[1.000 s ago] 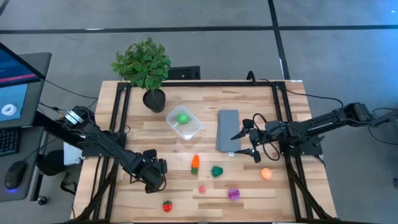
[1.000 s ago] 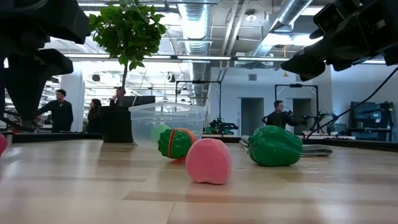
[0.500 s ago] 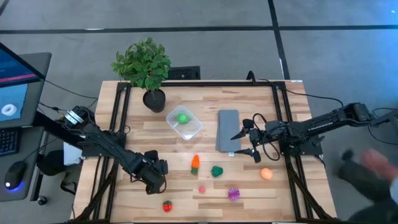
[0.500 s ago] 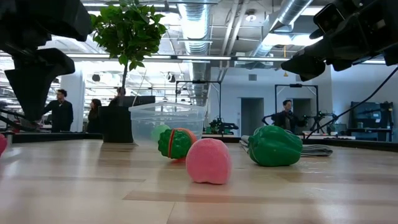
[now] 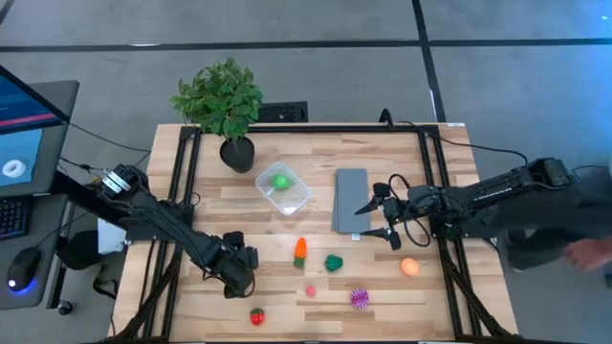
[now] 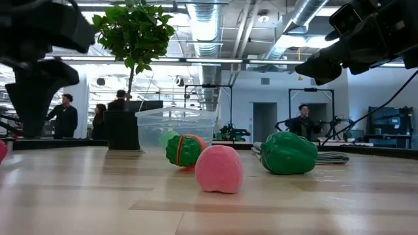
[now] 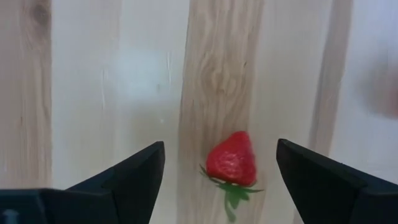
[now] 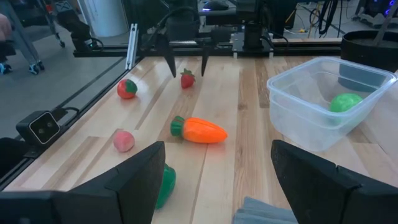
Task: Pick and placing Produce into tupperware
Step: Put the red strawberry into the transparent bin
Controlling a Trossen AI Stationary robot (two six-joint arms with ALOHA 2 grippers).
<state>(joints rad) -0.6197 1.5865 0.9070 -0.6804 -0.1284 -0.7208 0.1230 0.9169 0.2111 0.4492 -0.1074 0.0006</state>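
Note:
My left gripper (image 7: 219,146) points down over the table's near left, open, its fingers on either side of a red strawberry (image 7: 231,158) and apart from it. The right wrist view shows that strawberry (image 8: 187,79) lying on the wood below those fingers. The arm hides it in the high view. The clear tupperware (image 5: 283,189) holds a green ball (image 5: 281,181). Carrot (image 5: 299,251), dark green piece (image 5: 333,262), pink piece (image 5: 310,290), spiky purple ball (image 5: 359,297), orange ball (image 5: 409,267) and a second red piece (image 5: 256,316) lie loose on the table. My right gripper (image 5: 369,221) hangs open above the table's right half.
A folded grey cloth (image 5: 351,199) lies right of the tupperware, partly under my right gripper. A potted plant (image 5: 222,100) stands at the far left. Black frame rails (image 5: 187,172) run along the table's left and right sides. A person (image 5: 559,234) is beyond the right edge.
My left gripper has sunk slightly and opened wider. A person has moved in beyond the table's right edge.

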